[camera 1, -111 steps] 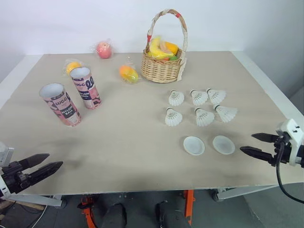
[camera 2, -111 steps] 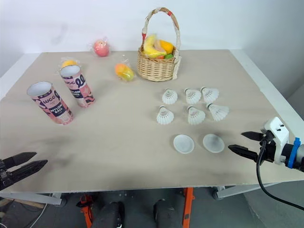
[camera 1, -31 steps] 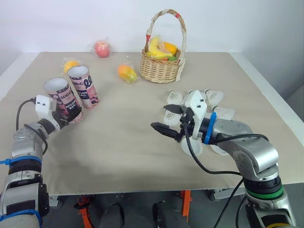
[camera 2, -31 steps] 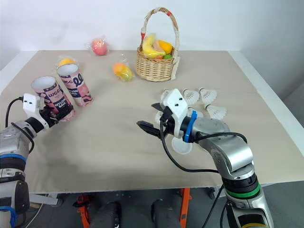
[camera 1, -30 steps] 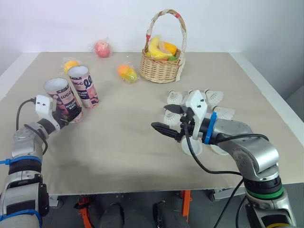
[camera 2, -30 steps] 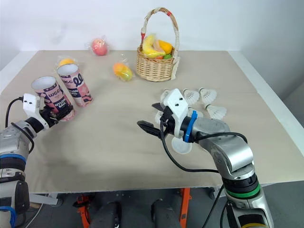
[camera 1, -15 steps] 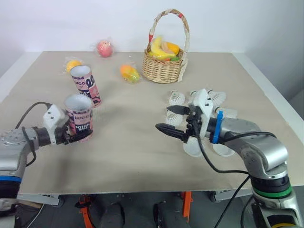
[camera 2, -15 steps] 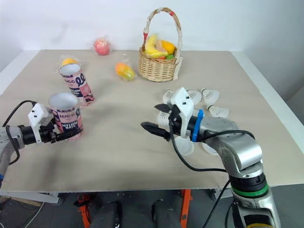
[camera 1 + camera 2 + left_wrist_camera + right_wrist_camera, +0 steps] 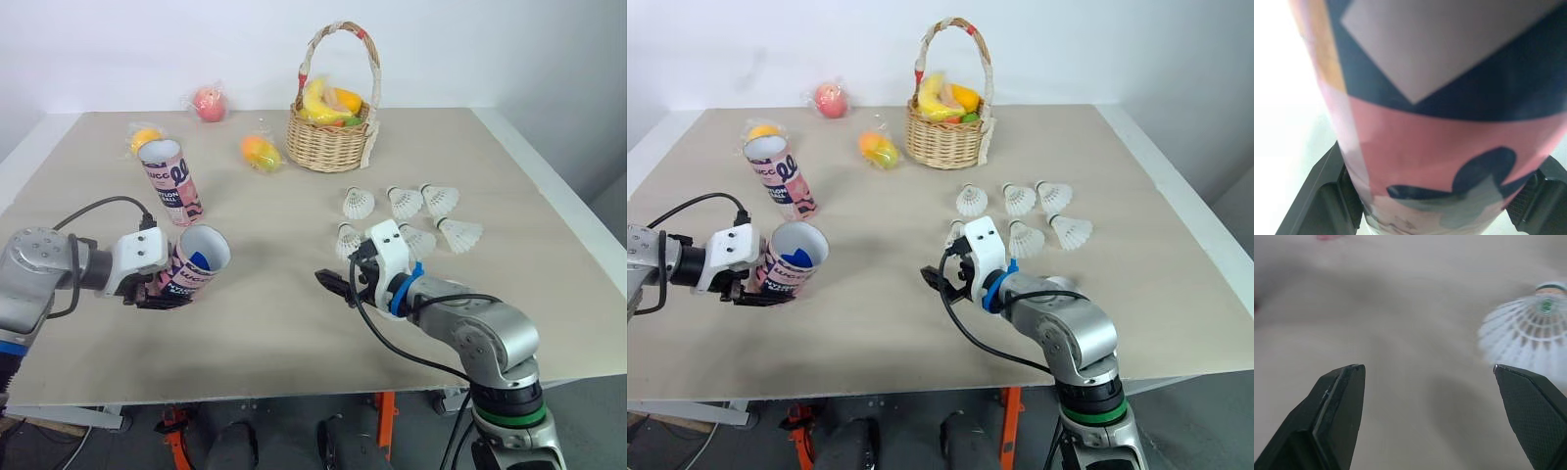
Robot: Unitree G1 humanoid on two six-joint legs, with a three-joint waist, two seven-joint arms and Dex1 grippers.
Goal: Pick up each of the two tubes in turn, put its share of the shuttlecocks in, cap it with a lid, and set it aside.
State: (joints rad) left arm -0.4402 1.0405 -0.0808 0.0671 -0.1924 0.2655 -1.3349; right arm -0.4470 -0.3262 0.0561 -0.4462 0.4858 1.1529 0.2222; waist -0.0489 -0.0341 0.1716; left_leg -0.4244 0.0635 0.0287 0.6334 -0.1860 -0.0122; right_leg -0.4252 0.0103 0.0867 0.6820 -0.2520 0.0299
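The left arm comes in from the side. Its pincer squeezes the tube near the bottom and holds it tilted. The right arm bends inward, and its pincer is spread wide, pointing left.

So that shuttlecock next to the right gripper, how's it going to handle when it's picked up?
Probably very light: the shuttlecock is mostly open white skirt. That skirt looks thin, so the open right gripper could crush it; the rounded tip seems safer. With so little weight, a nudge from a finger would likely just skid it across the table.
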